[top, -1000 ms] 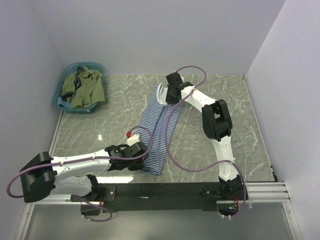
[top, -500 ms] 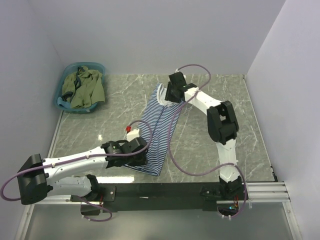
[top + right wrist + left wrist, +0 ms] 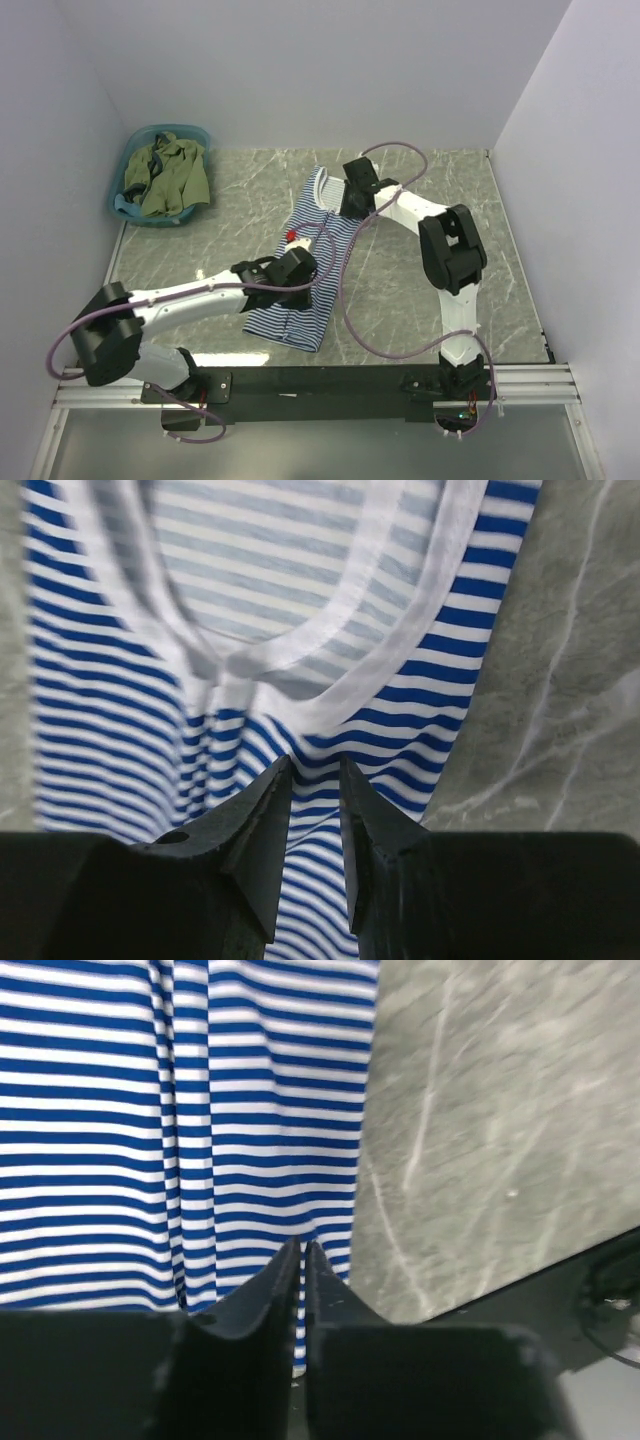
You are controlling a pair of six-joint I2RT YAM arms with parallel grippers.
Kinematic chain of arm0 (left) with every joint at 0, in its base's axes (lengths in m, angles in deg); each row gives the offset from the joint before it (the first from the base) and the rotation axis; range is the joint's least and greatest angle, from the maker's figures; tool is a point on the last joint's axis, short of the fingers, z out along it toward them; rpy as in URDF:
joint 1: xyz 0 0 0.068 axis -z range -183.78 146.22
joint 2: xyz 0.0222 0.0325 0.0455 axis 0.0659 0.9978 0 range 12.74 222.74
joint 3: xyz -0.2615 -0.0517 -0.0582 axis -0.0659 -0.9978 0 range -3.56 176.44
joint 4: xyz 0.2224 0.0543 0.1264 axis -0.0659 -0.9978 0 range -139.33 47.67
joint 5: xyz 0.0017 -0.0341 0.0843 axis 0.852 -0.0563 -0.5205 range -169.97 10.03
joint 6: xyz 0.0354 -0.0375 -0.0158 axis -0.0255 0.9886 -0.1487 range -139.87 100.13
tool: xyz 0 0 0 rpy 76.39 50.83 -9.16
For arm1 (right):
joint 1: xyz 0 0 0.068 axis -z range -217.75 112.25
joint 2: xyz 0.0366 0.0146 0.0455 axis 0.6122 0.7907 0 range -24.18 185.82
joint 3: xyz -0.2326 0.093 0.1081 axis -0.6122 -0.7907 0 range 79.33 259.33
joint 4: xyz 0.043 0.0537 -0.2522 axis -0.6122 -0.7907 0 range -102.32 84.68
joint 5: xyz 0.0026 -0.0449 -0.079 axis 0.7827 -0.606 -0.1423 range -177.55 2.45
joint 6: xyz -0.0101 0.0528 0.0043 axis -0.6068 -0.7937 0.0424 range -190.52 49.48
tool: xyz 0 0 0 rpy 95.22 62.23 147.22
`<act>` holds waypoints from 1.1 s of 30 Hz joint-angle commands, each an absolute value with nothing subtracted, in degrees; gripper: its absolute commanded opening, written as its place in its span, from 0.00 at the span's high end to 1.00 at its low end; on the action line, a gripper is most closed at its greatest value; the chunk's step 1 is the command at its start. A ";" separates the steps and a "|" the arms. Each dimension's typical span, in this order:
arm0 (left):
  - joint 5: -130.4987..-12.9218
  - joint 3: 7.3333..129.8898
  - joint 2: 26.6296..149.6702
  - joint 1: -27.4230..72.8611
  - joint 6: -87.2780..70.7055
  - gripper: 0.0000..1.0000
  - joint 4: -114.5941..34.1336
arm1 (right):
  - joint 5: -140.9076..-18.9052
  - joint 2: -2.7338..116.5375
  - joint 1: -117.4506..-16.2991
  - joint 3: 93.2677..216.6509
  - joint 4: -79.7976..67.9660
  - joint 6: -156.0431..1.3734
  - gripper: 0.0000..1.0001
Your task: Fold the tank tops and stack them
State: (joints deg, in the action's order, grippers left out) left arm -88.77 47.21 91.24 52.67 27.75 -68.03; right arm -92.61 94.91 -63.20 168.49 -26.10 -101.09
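The striped tank top (image 3: 290, 325) lies flat on the marble table (image 3: 200, 240). It is doubled lengthwise into a narrow band, and its long axis runs from the neckline (image 3: 320, 635) at the far side to the hem (image 3: 296, 343) by the arm bases. The right gripper (image 3: 312, 770) stands over the neckline end, its jaws a little apart and holding nothing. The left gripper (image 3: 302, 1252) is above the middle of the band, nearer to the hem, with its jaws almost together; whether cloth is pinched there I cannot tell. A crosswise fold, I think, needs each arm to take its own end.
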 commanded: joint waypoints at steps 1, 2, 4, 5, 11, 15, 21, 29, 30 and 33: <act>-85.77 47.07 93.51 52.56 22.85 0.92 -64.92 | -91.86 98.07 -61.92 171.87 -27.11 -100.58 0.67; -85.60 46.37 93.78 52.56 22.94 0.94 -64.92 | -91.59 99.30 -61.57 172.22 -27.29 -100.58 0.67; -85.77 44.61 94.39 52.56 23.11 0.98 -65.88 | -91.15 100.36 -60.96 173.28 -27.90 -100.23 0.67; -86.99 44.26 94.83 52.64 23.55 1.00 -66.58 | -90.98 101.23 -60.69 173.54 -28.17 -100.23 0.67; -87.27 41.18 97.64 52.65 24.34 0.99 -68.17 | -90.19 103.52 -58.84 176.87 -30.02 -99.44 0.67; -87.62 41.53 99.22 52.65 23.82 0.99 -68.88 | -90.10 105.63 -58.32 180.83 -33.08 -97.86 0.67; -90.86 42.85 101.60 52.65 23.38 0.99 -72.92 | -89.40 109.41 -57.09 186.64 -36.17 -96.19 0.67; -86.48 47.40 107.03 52.65 21.71 0.99 -69.15 | -87.82 113.80 -54.36 196.45 -38.80 -94.61 0.60; -85.95 48.46 108.09 52.65 21.45 0.99 -68.53 | -87.64 114.42 -54.10 198.05 -39.07 -93.91 0.58; -84.28 53.99 113.36 52.65 21.27 1.00 -66.77 | -86.14 115.92 -53.04 204.03 -38.90 -92.59 0.50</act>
State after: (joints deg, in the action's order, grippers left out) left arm -86.58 50.88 107.57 52.67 22.70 -69.60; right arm -86.66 115.06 -54.70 198.54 -38.40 -95.30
